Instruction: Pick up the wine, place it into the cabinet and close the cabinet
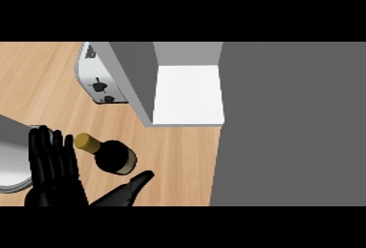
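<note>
The wine bottle [113, 156] is dark, with a gold cap [86, 142], and stands on the wooden counter [178, 160] seen from above. My left hand [52, 167] is open at the lower left. Its fingers are straight and point up just left of the bottle, and its thumb [136, 186] stretches out below the bottle. No finger curls round the bottle. The cabinet [136, 77] stands behind the bottle, and its white shelf floor [187, 94] shows. My right hand is out of view.
A silver toaster [100, 77] stands at the back left, against the cabinet's grey side wall. A broad dark grey panel [289, 126] fills the right side. At the left edge lies a grey rounded object [13, 155], partly hidden by my hand.
</note>
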